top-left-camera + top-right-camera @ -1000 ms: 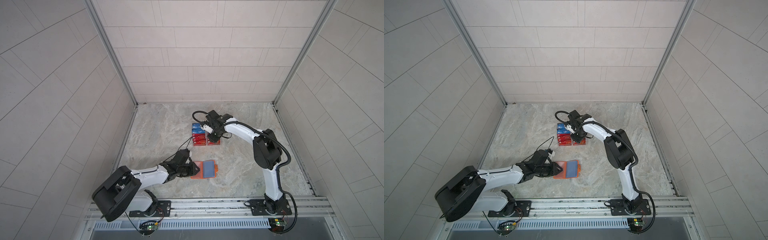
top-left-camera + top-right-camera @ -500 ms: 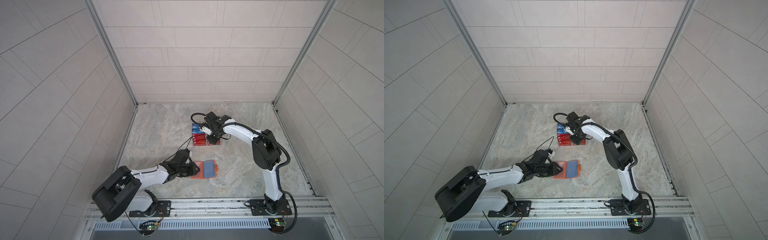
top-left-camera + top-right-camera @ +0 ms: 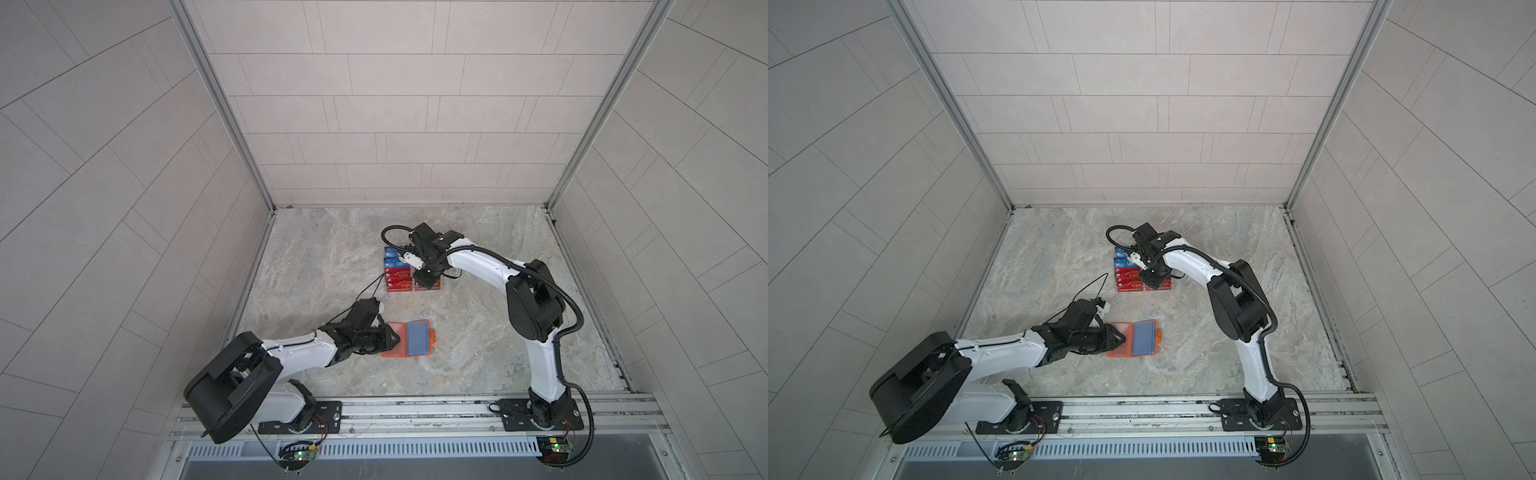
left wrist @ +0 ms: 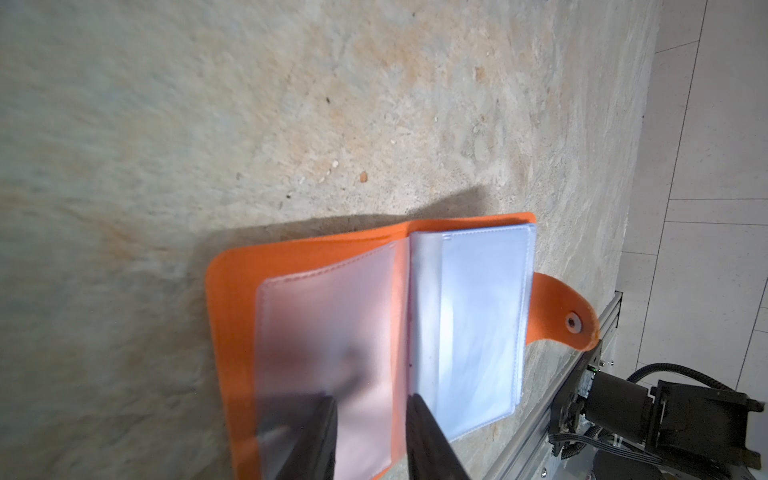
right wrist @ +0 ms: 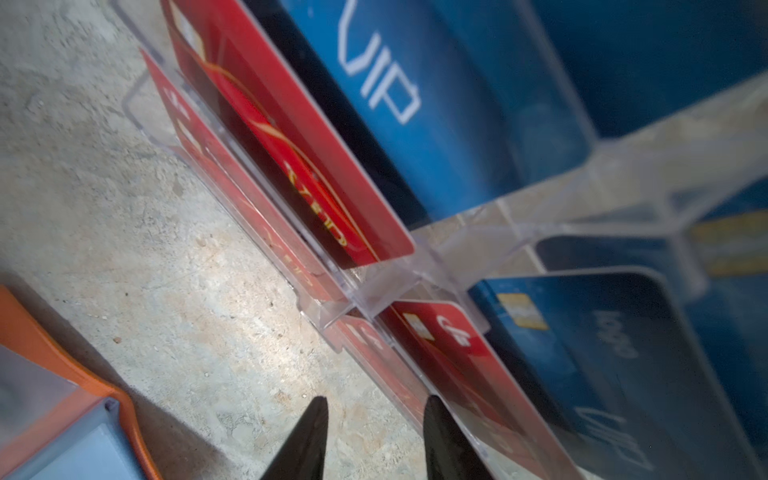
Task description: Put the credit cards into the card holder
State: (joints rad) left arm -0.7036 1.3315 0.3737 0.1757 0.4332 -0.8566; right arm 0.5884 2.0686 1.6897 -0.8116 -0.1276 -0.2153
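tips of our left gripper (image 4: 370, 401), jaws parted, press the open card holder (image 4: 307, 257), likely pinning it flat for loading. credit cards (image 5: 299, 137) stand in the clear rack (image 5: 386, 282); our right gripper (image 5: 374, 405) hovers spread, empty, at the red ones.

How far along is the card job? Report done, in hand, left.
Done: card holder lies open. In hand: left gripper is at its left sleeve; right gripper, open and empty, is at the credit cards in the clear stand. Left: all cards; no sleeve shows one.
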